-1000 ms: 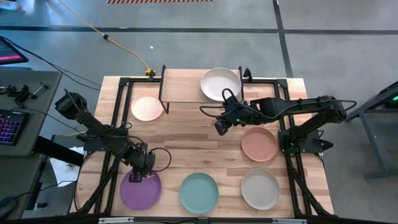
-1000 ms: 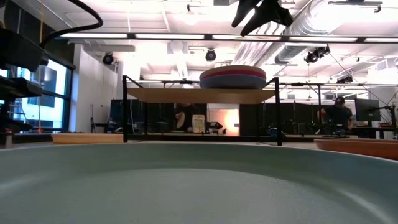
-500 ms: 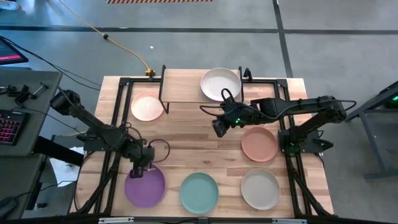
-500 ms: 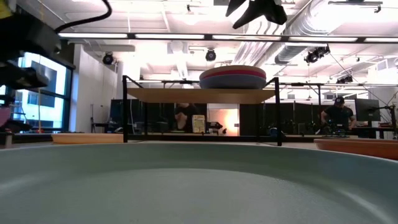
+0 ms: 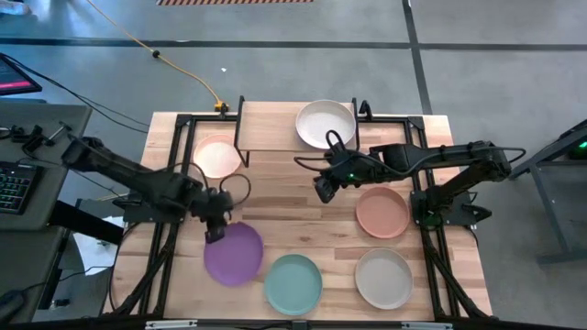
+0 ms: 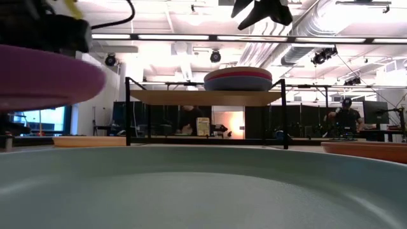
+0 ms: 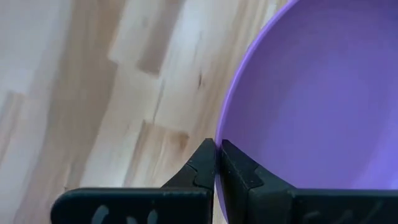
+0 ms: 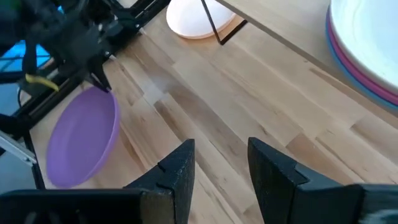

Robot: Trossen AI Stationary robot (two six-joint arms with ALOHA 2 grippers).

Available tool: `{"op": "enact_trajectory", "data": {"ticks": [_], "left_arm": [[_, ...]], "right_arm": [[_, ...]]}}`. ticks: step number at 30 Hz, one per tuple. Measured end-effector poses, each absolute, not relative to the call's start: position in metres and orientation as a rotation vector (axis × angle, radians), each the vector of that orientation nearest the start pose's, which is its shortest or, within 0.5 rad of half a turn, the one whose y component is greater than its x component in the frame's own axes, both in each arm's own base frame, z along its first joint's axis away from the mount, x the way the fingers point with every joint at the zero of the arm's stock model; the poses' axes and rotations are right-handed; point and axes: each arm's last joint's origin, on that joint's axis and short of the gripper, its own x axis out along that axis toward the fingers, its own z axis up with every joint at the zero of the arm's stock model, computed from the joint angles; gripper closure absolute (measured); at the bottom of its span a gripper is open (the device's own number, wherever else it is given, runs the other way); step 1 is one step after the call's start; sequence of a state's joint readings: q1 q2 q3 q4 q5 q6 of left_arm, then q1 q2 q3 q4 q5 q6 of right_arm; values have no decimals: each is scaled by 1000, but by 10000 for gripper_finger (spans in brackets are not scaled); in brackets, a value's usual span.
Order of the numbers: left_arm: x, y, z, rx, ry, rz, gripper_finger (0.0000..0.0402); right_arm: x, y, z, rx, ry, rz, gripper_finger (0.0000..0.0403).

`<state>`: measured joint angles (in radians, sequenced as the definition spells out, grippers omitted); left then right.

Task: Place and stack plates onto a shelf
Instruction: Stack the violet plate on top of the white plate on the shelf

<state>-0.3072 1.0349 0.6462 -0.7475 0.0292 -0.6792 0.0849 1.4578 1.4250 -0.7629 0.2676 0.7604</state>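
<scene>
The purple plate (image 5: 233, 254) is in my left gripper (image 5: 213, 234), off the table left of its middle; the low view shows the plate (image 6: 44, 76) in the air. My right gripper (image 5: 323, 191) is open and hovers over the table's middle, in front of the shelf (image 5: 266, 124). The shelf carries a stack with the cream plate (image 5: 325, 124) on top, and magenta and blue rims (image 6: 238, 79) show under it. Flat on the table lie the pale pink plate (image 5: 217, 156), the salmon plate (image 5: 382, 212), the teal plate (image 5: 293, 282) and the beige plate (image 5: 383, 278). My left gripper (image 7: 217, 149) pinches the purple plate's rim (image 7: 219, 134) on its far-left side, one finger on the inner face and one on the outer. The fingers come slanting down from the table's left. The plate is lifted clear and reaches out from the fingers toward the near right.
The shelf's thin black legs (image 8: 214, 25) stand on the tabletop near the pale pink plate. A black frame (image 5: 413, 165) runs along the table's sides. Bare planks (image 5: 275, 197) lie between the two grippers. A person (image 6: 346, 114) sits in the room far behind the table.
My left gripper has risen and moved toward the table's right and far side, carrying the purple plate. The plate lay flat at the near left before; now it is lifted clear and closer to the table's middle.
</scene>
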Motion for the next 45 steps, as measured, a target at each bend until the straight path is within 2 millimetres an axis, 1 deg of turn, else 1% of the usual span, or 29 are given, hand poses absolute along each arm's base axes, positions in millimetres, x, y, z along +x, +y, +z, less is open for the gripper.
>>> {"op": "enact_trajectory", "data": {"ticks": [5, 9, 13, 18, 24, 29, 33, 39, 45], "left_arm": [[178, -38, 221, -491, 1084, 186, 401], [185, -25, 232, -539, 1010, 289, 401], [191, -11, 241, -575, 934, 389, 401], [200, 2, 251, -619, 810, 431, 401], [205, 13, 260, -652, 729, 458, 401], [206, 20, 262, -678, 685, 497, 401], [209, 26, 258, -685, 693, 528, 401], [222, 33, 250, -693, 684, 550, 401], [233, 35, 247, -699, 650, 544, 401]], "right_arm": [[304, 15, 350, 588, 671, -462, 273], [307, 9, 347, 611, 670, -492, 273], [311, 2, 343, 598, 674, -504, 273], [315, -10, 341, 576, 660, -521, 273], [315, -21, 341, 500, 671, -518, 273], [315, -25, 341, 496, 683, -497, 273], [316, -31, 342, 510, 672, -483, 258], [320, -37, 348, 521, 597, -464, 220], [322, -36, 345, 605, 601, -464, 217]]}}
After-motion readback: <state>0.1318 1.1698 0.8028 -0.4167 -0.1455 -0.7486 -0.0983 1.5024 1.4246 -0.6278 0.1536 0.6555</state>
